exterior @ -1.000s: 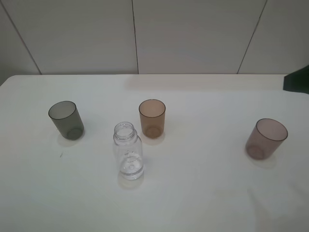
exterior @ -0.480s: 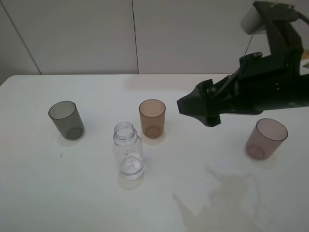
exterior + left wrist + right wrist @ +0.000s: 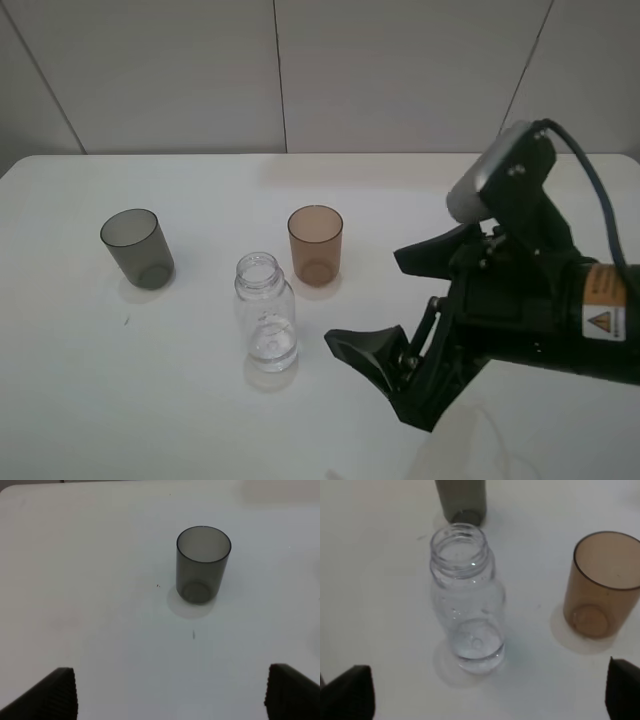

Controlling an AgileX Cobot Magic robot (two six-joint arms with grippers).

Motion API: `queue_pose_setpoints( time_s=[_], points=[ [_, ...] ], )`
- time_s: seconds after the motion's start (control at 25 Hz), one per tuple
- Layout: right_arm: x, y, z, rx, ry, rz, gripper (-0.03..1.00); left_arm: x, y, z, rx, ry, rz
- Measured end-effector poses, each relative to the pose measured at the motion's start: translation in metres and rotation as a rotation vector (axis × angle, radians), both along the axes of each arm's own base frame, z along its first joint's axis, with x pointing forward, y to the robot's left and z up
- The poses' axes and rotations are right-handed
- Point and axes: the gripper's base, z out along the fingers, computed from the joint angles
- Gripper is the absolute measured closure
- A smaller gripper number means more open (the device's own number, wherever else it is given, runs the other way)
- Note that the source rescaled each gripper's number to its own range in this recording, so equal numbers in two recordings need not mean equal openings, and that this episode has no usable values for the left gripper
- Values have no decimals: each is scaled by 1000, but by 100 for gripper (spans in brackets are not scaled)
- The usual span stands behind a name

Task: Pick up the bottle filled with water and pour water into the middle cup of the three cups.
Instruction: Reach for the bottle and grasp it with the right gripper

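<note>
Two black fingertips (image 3: 345, 692) of my right gripper (image 3: 372, 302) stand spread wide, holding nothing. Near ahead of the gap between them, touching neither finger, the bottle (image 3: 467, 605) stands upright and uncapped on the white table (image 3: 200, 420), with a little water at its bottom. Past it, off to one side of my reach, stands the middle cup (image 3: 602, 587), amber-brown and upright. Farthest along my line is the dark grey cup (image 3: 461, 500). My left gripper (image 3: 170, 695) is also spread wide, with that grey cup well ahead of it.

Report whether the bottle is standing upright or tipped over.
Upright. The bottle stands on its base with its open threaded neck pointing up, and a little water sits at the bottom.
</note>
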Motion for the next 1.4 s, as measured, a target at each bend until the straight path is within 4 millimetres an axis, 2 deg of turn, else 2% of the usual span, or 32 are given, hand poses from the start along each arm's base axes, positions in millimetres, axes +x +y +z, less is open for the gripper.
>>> queue_pose_setpoints(
  time_s=[0.2, 0.44, 0.88, 1.2, 1.4],
  points=[
    [-10, -2, -19, 43, -111, 13, -3, 0, 0, 0, 0, 0, 0],
    [-4, 7, -31, 71, -210, -9, -3, 0, 0, 0, 0, 0, 0],
    [0, 34, -70, 192, -128, 44, -3, 0, 0, 0, 0, 0, 0],
    [8, 45, -73, 261, -177, 36, -3, 0, 0, 0, 0, 0, 0],
    [24, 44, -70, 258, -210, -9, -3, 0, 0, 0, 0, 0, 0]
  ],
)
